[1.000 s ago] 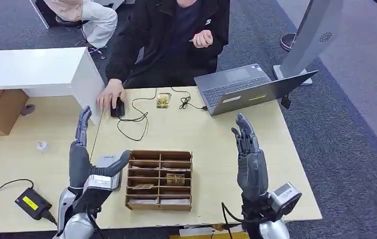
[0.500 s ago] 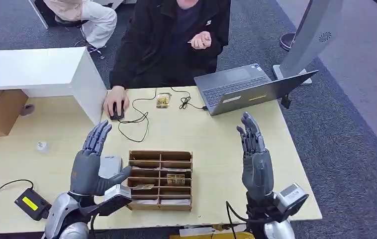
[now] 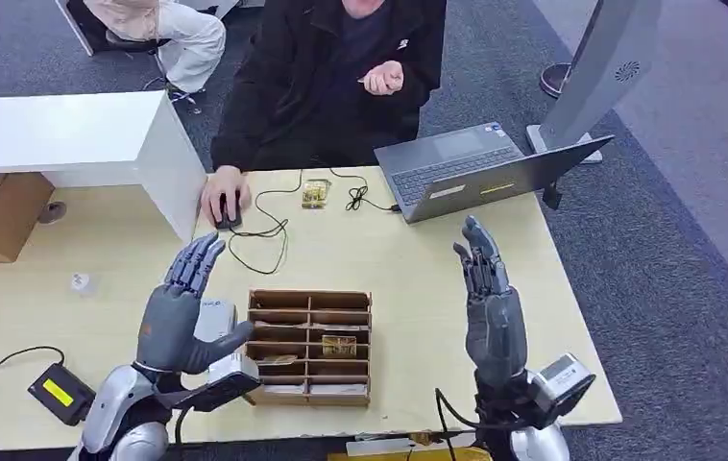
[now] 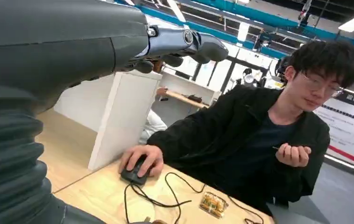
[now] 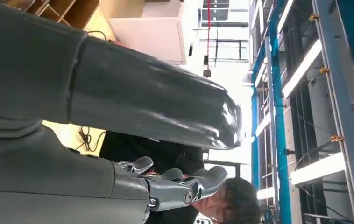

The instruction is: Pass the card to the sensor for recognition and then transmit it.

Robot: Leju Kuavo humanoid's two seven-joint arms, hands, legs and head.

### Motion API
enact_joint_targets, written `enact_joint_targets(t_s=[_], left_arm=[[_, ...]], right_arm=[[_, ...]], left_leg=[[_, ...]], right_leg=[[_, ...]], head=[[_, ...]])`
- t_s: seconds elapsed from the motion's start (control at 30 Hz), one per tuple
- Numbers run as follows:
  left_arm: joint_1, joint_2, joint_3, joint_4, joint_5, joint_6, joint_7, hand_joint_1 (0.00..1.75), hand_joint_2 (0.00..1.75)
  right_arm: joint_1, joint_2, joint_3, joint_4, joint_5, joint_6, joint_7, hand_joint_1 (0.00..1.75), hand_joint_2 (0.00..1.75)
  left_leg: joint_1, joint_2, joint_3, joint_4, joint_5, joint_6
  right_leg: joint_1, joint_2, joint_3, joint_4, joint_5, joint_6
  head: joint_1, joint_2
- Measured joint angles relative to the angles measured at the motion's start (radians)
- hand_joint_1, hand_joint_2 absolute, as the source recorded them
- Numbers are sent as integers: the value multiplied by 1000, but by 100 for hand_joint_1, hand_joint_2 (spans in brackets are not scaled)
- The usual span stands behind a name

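Brown card lies flat in organizer, long axis sideways.

Bare table separates divided box and laptop.

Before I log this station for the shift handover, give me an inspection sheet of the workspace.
Surface: light wood table, bare around the organizer.
Job's things: brown compartment organizer holding cards; grey sensor beside it.
Clutter: small yellow packet, open laptop.
Hands: left hand and right hand raised, open, holding nothing.
Cables: mouse cable looping; black adapter with cord.
Surroundings: person seated opposite, hand on mouse; white cabinet.
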Motion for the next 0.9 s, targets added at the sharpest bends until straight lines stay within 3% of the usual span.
enact_joint_targets(t_s=[0.27,0.9], left_arm=[[-85,-2,-37,90,26,-42,-10,0,175],[-115,-22,-74,148,84,-84,-26,0,175]], right_arm=[[-18,0,4,0,-3,17,2,0,0],[-47,0,18,4,-6,20,10,0,0]], left_leg=[[0,0,0,0,0,0],[0,0,0,0,0,0]], right_leg=[[0,0,0,0,0,0],[0,0,0,0,0,0]], head=[[0,0],[0,0]])
